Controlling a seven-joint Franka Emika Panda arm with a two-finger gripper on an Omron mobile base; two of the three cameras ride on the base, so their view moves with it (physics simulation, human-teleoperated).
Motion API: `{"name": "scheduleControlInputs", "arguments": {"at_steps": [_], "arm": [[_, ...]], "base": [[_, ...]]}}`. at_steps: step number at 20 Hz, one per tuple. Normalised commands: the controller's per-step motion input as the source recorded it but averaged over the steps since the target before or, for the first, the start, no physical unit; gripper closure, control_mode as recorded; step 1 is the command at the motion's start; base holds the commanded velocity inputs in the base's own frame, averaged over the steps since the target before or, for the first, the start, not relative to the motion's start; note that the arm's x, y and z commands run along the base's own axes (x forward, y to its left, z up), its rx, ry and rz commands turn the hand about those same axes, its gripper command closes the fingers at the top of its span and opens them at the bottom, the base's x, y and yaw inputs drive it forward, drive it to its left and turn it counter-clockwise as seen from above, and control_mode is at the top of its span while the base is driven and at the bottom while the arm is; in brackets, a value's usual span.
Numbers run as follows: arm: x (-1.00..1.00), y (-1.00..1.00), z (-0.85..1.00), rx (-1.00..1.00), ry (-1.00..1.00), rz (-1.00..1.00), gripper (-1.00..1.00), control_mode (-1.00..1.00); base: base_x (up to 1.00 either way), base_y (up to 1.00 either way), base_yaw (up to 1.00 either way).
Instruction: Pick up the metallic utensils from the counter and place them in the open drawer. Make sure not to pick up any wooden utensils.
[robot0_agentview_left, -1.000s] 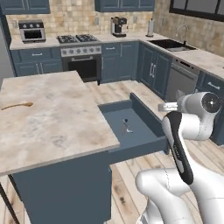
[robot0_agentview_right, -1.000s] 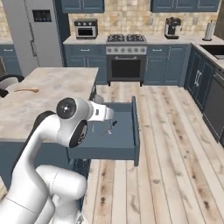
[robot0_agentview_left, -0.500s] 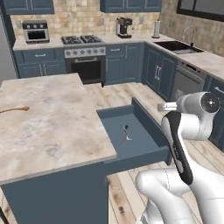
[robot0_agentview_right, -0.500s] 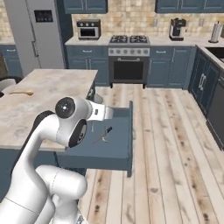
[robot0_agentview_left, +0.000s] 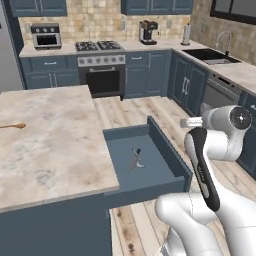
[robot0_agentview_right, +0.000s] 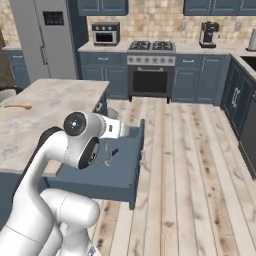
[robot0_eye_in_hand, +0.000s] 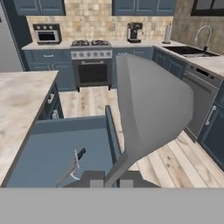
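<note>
Gripper (robot0_eye_in_hand: 112, 183) jaws together, clamped on a big grey metal utensil (robot0_eye_in_hand: 151, 111). Knife (robot0_agentview_left: 135, 161) & thin spoon (robot0_agentview_left: 138, 156) lie in open drawer (robot0_agentview_left: 165, 142); wooden spoon (robot0_agentview_left: 12, 126) on counter (robot0_agentview_left: 55, 135), far left.

Black-fronted stove (robot0_agentview_left: 102, 75) against back wall at twelve o'clock, microwave (robot0_agentview_left: 46, 35) at eleven, coffee maker (robot0_agentview_left: 146, 31) at one. Sink with faucet (robot0_agentview_left: 218, 52) at two. Tall grey fridge (robot0_agentview_right: 46, 40) at ten. Plank floor (robot0_agentview_right: 190, 165) below.

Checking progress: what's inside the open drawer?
In the drawer lie a dark-handled knife and a thin spoon, overlapping mid-floor. In the right base view the arm hides its near left part; in the left base view the counter overhangs its inner end.
</note>
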Motion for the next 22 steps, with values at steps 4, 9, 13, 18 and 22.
{"name": "scheduleControlInputs", "arguments": {"at_steps": [4,9,13,18,22], "arm": [[0.0,0.0,0.0,0.0,0.0,0.0,1.0,1.0],[0.0,0.0,0.0,0.0,0.0,0.0,1.0,1.0],[0.0,0.0,0.0,0.0,0.0,0.0,1.0,1.0],[0.0,0.0,0.0,0.0,0.0,0.0,1.0,1.0],[0.0,0.0,0.0,0.0,0.0,0.0,1.0,1.0]], "base": [[0.44,-0.12,0.12],[0.09,-0.06,0.08],[0.29,-0.09,0.05],[0.19,-0.08,0.12],[0.02,-0.23,0.24]]}}
